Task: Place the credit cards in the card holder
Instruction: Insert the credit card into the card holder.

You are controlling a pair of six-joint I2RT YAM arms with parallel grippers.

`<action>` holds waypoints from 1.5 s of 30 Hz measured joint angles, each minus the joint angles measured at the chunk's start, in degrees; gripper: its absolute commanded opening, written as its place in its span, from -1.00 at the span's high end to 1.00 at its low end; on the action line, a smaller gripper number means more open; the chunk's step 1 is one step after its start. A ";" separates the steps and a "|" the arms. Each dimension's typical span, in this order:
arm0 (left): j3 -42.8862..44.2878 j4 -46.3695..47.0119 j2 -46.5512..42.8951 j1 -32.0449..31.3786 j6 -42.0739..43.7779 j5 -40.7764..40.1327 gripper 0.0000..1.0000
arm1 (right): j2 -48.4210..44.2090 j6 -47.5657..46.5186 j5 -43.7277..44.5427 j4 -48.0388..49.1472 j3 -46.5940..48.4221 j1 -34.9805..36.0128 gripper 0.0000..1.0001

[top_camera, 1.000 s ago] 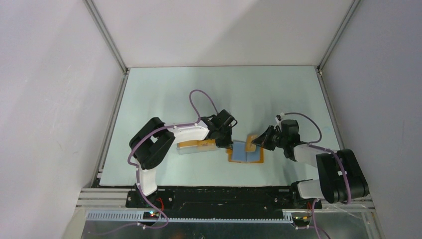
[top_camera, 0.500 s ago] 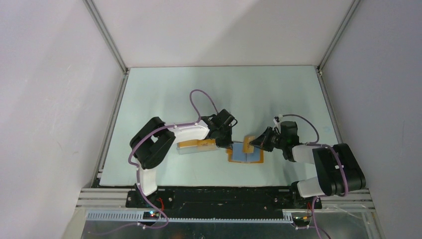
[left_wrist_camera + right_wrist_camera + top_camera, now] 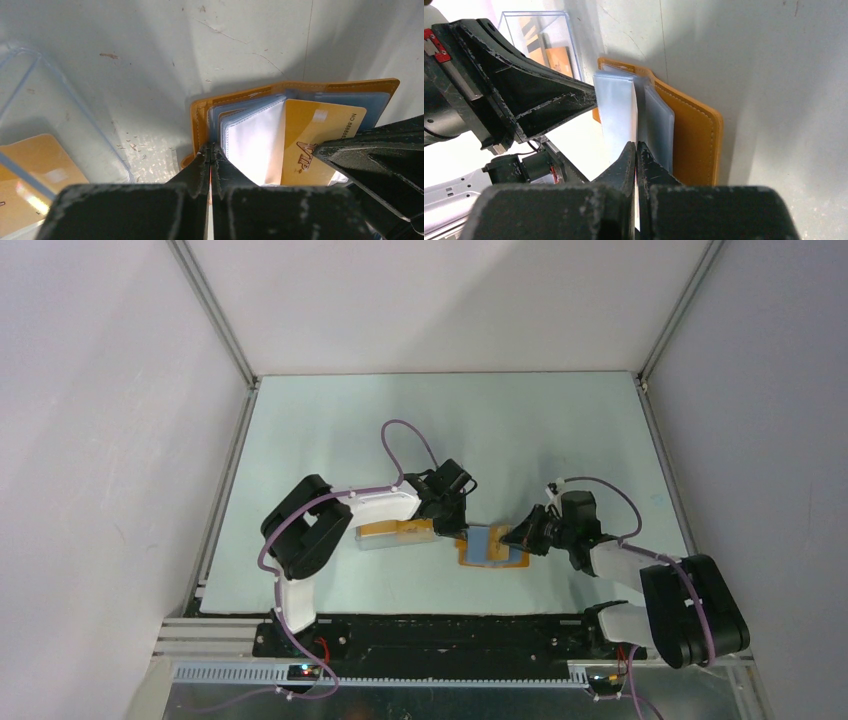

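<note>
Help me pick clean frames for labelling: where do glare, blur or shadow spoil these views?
Top external: even light, sharp, but the wallet is tiny. Left wrist: the left tool looks soft up close, and a glare patch sits on the card. Right wrist: the lower left is blown out white, and a shadow beside the wallet darkens the table.

The credit card's (image 3: 312, 127) lower edge — and its number's tail — sit behind the right gripper (image 3: 326, 150).
</note>
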 measured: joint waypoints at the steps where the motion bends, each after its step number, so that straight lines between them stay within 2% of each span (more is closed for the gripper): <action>1: 0.00 0.00 0.00 0.00 0.00 0.02 1.00 | -0.24 0.15 0.07 -0.50 -0.02 0.11 1.00; 7: 0.00 0.00 -0.02 0.00 0.00 0.02 1.00 | 0.81 0.81 -0.31 -0.44 -0.22 0.35 1.00; 21: 0.02 0.00 0.00 0.00 0.00 0.13 1.00 | 12.83 0.61 -6.69 5.66 2.56 0.50 0.95; 23: 0.02 0.00 0.00 0.00 0.00 0.13 1.00 | 13.90 0.76 -7.23 6.27 3.08 0.85 0.88; 25: 0.02 0.00 0.00 0.02 -0.02 0.13 1.00 | 13.88 0.90 -6.91 6.25 3.34 1.49 0.72; 28: 0.02 0.00 0.00 0.02 -0.04 0.11 1.00 | 11.87 0.96 -4.63 4.42 3.50 2.91 0.36; 34: 0.02 0.07 0.00 0.02 -0.04 0.28 1.00 | 5.03 0.26 -0.68 -4.26 3.78 5.75 -0.14; 39: 0.02 0.09 0.04 0.02 -0.04 0.52 1.00 | 2.84 -0.68 0.94 -9.33 5.55 6.43 -0.30; 42: 0.02 0.11 0.04 0.02 -0.04 0.55 1.00 | 2.84 -1.03 1.55 -11.43 6.73 6.84 -0.31; 45: 0.02 0.11 0.04 0.02 -0.07 0.55 1.00 | 3.32 -1.42 2.43 -13.44 8.13 7.61 -0.24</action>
